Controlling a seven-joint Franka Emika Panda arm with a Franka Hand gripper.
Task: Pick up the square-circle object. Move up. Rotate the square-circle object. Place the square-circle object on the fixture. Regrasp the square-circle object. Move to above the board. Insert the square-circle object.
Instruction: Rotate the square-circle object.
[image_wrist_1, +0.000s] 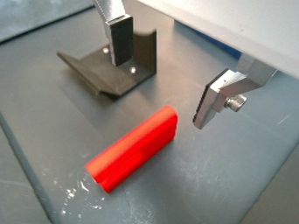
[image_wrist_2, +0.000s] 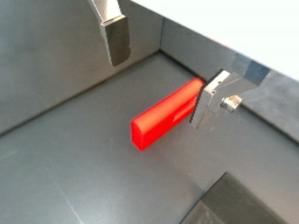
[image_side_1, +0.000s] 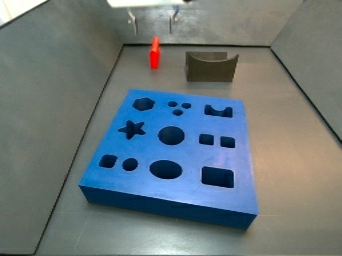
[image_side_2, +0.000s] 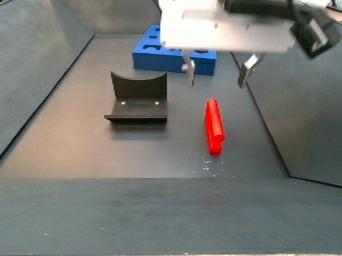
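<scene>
Tool (image_side_2: 214, 71) hangs spread and empty above the unlabelled red square-circle object (image_side_2: 214, 125) lying beside the fixture (image_side_2: 136, 98)

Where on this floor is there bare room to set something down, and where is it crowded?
Bare floor lies between the blue board and the right wall, and in front of the red block and dark holder. It is crowded at the far end: there the open claw hangs just above the red block, with the holder beside it.
</scene>
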